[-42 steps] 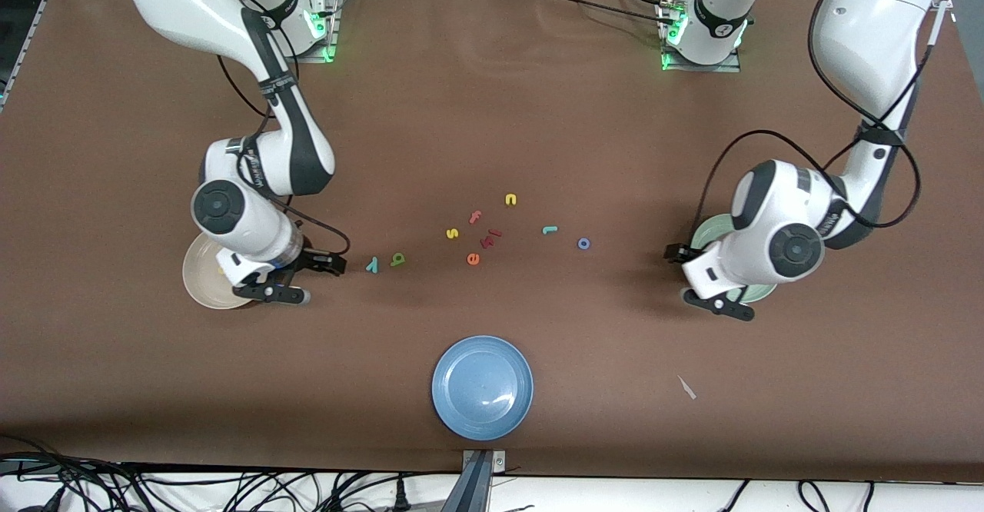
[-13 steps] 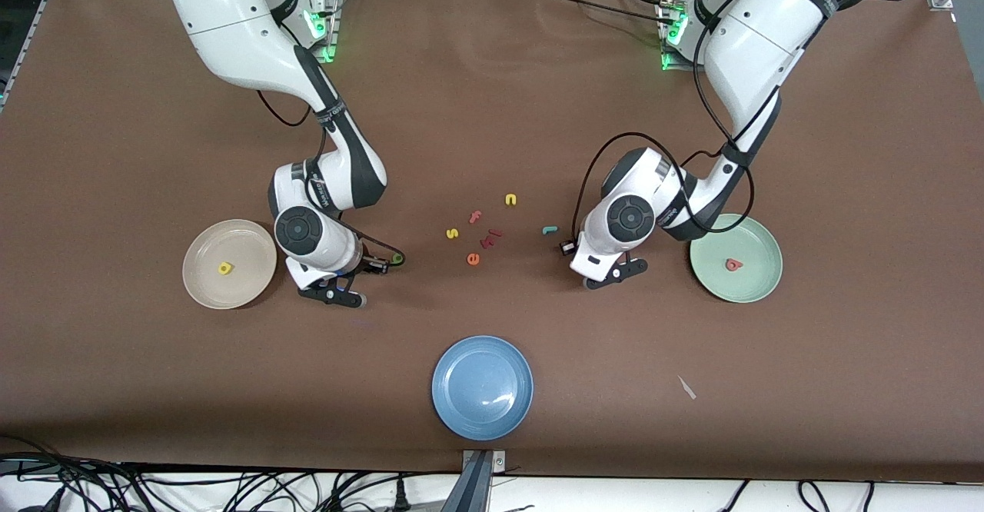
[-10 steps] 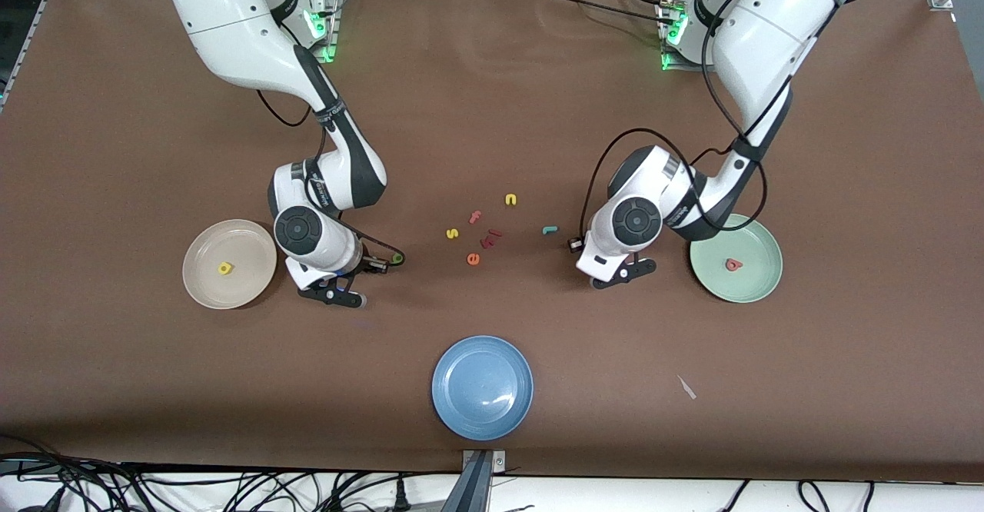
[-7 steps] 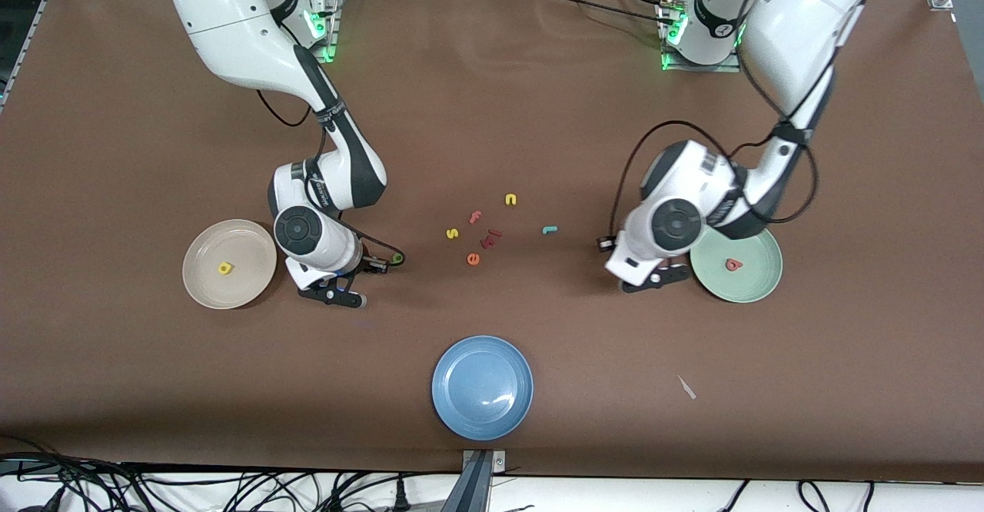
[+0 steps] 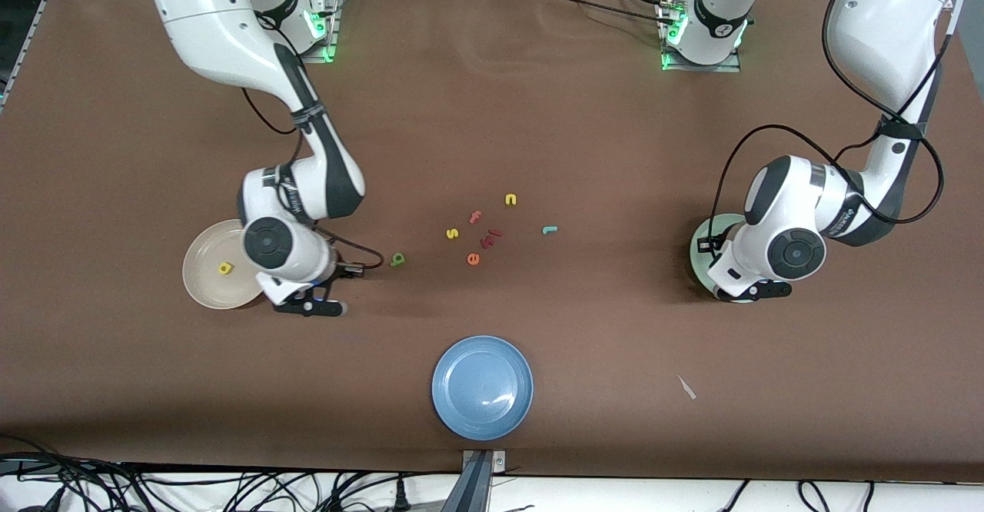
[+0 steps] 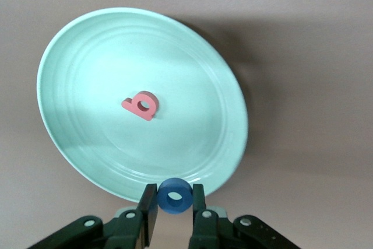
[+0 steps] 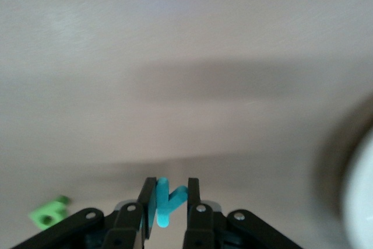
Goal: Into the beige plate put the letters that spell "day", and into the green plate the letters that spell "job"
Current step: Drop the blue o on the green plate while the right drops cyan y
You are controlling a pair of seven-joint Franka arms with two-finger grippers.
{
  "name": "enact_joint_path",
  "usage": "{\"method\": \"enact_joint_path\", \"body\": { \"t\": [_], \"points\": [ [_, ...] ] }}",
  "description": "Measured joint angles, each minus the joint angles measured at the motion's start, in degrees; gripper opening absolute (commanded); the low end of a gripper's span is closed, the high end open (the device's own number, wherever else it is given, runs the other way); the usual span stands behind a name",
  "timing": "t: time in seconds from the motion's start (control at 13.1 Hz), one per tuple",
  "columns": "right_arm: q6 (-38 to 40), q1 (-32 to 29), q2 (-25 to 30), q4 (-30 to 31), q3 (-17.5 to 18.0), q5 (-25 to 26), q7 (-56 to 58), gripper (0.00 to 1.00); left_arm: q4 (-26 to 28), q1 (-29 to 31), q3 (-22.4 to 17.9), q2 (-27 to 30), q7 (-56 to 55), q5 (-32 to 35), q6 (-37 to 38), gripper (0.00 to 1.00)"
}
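Note:
The beige plate (image 5: pixel 207 281) lies toward the right arm's end of the table with the yellow a (image 5: pixel 224 268) in it. My right gripper (image 5: pixel 327 287) hangs beside that plate, shut on the teal y (image 7: pixel 166 199). The green d (image 5: pixel 397 259) lies on the table close by. The left arm covers most of the green plate (image 5: pixel 699 237). In the left wrist view the green plate (image 6: pixel 87 56) holds the salmon b (image 6: pixel 141 105). My left gripper (image 6: pixel 175 202) is over its rim, shut on the blue o (image 6: pixel 175 195). The teal j (image 5: pixel 549 229) lies mid-table.
Loose letters lie mid-table: a yellow s (image 5: pixel 452 233), a pink f (image 5: pixel 475 217), a yellow n (image 5: pixel 510 200), an orange e (image 5: pixel 473 259) and dark red pieces (image 5: pixel 490 237). A blue plate (image 5: pixel 482 387) sits near the front camera's edge, a white scrap (image 5: pixel 686 387) beside it.
The left arm has carried the blue o from mid-table to over the green plate. The right gripper has closed on the teal y and moved with it toward the beige plate.

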State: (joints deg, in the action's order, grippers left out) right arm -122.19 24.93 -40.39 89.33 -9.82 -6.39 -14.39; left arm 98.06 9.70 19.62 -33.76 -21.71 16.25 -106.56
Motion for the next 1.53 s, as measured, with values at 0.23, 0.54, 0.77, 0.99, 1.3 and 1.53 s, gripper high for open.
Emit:
{"method": "enact_joint_path", "body": {
  "t": [0.23, 0.54, 0.77, 0.99, 1.3, 1.53],
  "points": [
    [4.9, -0.7, 2.0, -0.2, -5.0, 0.0, 10.5, 0.0, 1.5, 4.5, -0.1, -1.5, 8.3, 0.1, -2.9, 0.11],
    [8.0, -1.2, 2.6, 0.0, -12.4, 0.0, 23.6, 0.0, 4.5, 8.3, 0.1, -3.4, 12.2, 0.1, -5.0, 1.0],
    [7.9, -5.3, 2.5, 0.7, -13.6, -0.2, 30.4, 0.37, 5.0, 8.3, 1.6, -3.3, 12.2, 0.1, -5.0, 1.0],
    [7.6, -6.7, 1.8, 1.2, -13.5, -1.0, 31.8, 1.0, 2.9, 8.4, 7.8, -1.6, 12.0, -0.2, -3.0, 1.0],
    [7.6, -5.5, 2.0, 1.1, -13.0, -2.9, 31.4, 1.0, -1.4, 5.3, 13.9, 0.2, 10.8, -5.0, 1.5, 1.0],
    [7.6, -3.7, 2.3, 0.9, -11.6, -5.6, 26.0, 1.0, -2.9, -2.5, 14.2, -0.4, 10.9, -5.4, 1.2, 1.0]
  ]
}}
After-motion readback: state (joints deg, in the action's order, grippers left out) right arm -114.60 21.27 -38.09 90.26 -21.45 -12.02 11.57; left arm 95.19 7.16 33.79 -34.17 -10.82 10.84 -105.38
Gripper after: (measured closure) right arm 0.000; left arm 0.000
